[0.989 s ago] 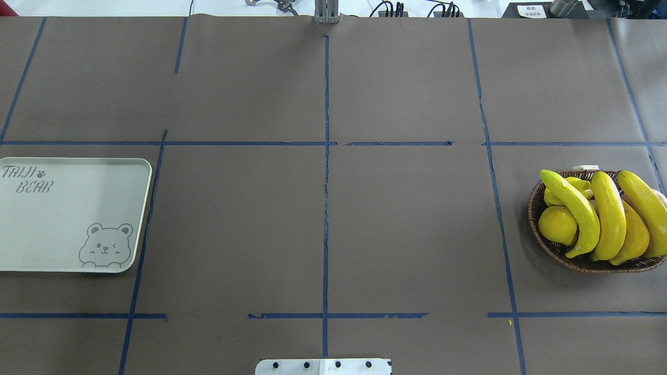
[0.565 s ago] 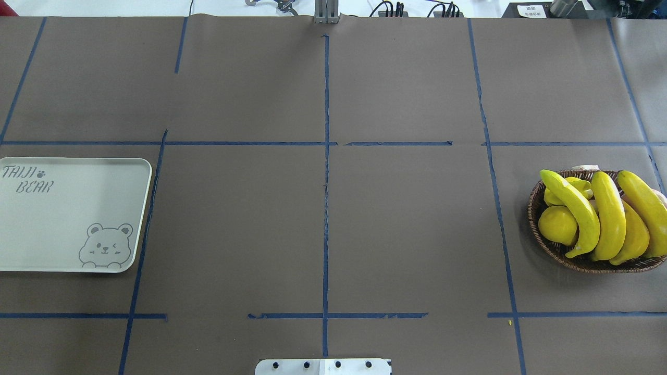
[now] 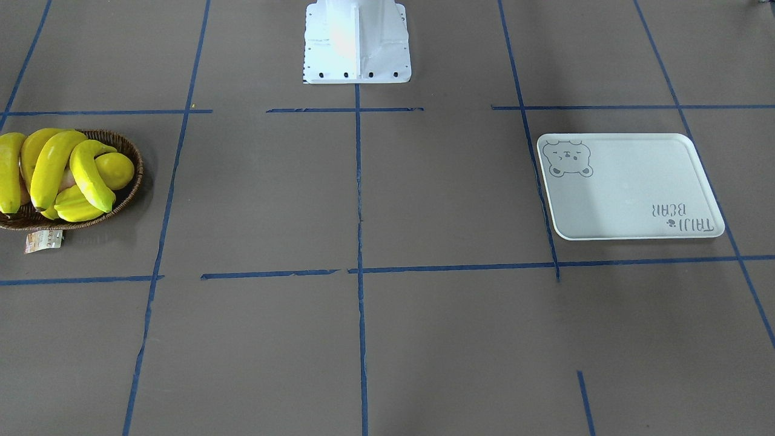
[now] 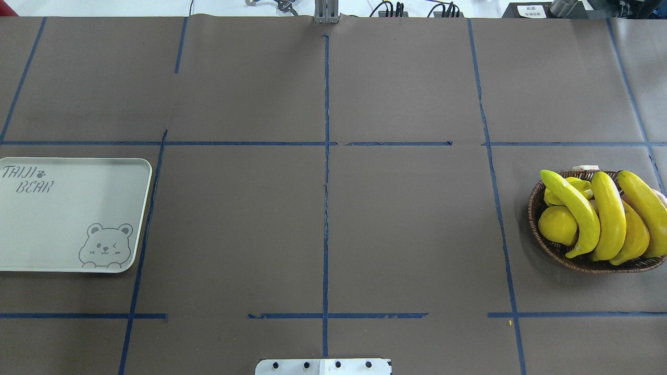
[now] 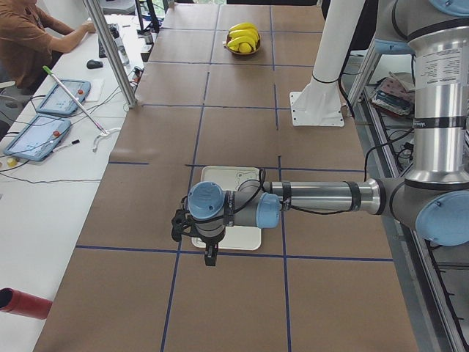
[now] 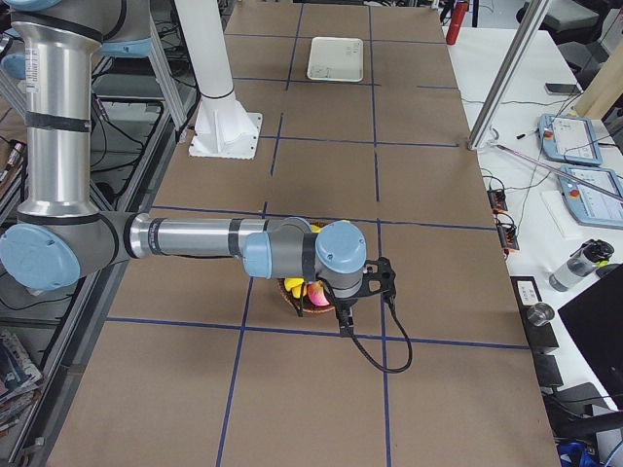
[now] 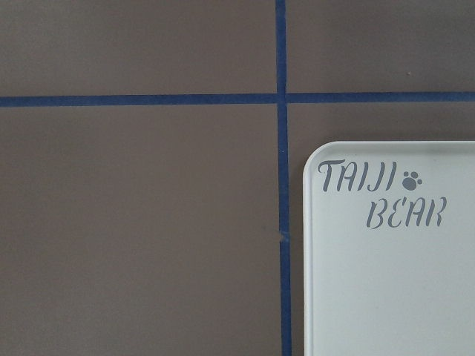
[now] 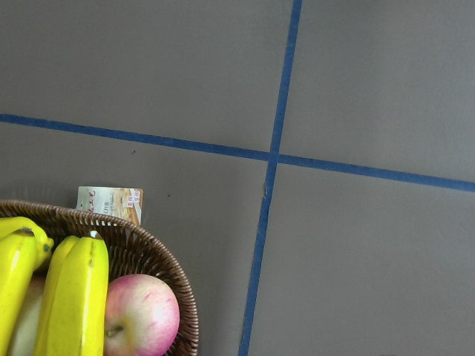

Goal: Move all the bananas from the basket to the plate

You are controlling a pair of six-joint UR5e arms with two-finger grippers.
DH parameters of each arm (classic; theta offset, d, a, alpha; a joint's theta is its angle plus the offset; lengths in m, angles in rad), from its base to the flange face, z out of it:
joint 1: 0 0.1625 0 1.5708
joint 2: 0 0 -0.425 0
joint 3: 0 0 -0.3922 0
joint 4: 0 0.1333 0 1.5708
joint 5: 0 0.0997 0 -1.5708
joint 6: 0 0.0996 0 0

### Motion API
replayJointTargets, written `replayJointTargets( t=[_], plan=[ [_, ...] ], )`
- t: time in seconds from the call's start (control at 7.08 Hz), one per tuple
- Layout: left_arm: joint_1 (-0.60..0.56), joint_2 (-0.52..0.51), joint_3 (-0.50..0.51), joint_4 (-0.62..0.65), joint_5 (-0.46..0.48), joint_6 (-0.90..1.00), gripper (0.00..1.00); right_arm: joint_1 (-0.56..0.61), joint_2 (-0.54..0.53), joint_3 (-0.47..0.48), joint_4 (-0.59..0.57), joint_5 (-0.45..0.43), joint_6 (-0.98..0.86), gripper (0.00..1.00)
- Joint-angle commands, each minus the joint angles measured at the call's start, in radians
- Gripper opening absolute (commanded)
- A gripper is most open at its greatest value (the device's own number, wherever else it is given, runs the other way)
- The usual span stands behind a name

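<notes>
All four bananas [image 4: 609, 219] lie in the basket [image 4: 573, 262] at the right end of the worktop [image 4: 406, 224]. They rest side by side, with their long axes running roughly near to far. My right gripper [image 6: 343, 326] hangs above the basket, so I judge that arm the one to reach. Its wrist camera shows the basket in a lower corner, so I would shift across before descending. The left gripper [image 5: 210, 258] hangs over the plate [image 4: 73, 208], well apart at the left end, with no banana on it yet. I cannot tell from these side views whether either gripper is open, but both are holding nothing.
</notes>
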Motion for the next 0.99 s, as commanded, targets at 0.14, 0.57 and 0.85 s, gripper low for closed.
replayJointTargets(
  t=[0.14, 0.57, 0.85],
  plan=[
    [0.000, -0.002, -0.018, 0.000, 0.000, -0.017, 1.00, -0.104, -0.111, 0.198, 0.012, -0.008, 0.215, 1.00],
    [0.000, -0.003, -0.021, 0.000, 0.000, -0.019, 1.00, -0.269, -0.298, 0.248, 0.407, -0.100, 0.556, 1.00],
    [0.000, -0.003, -0.021, 0.000, 0.000, -0.019, 1.00, -0.351, -0.300, 0.248, 0.432, -0.114, 0.597, 1.00]
  ],
)
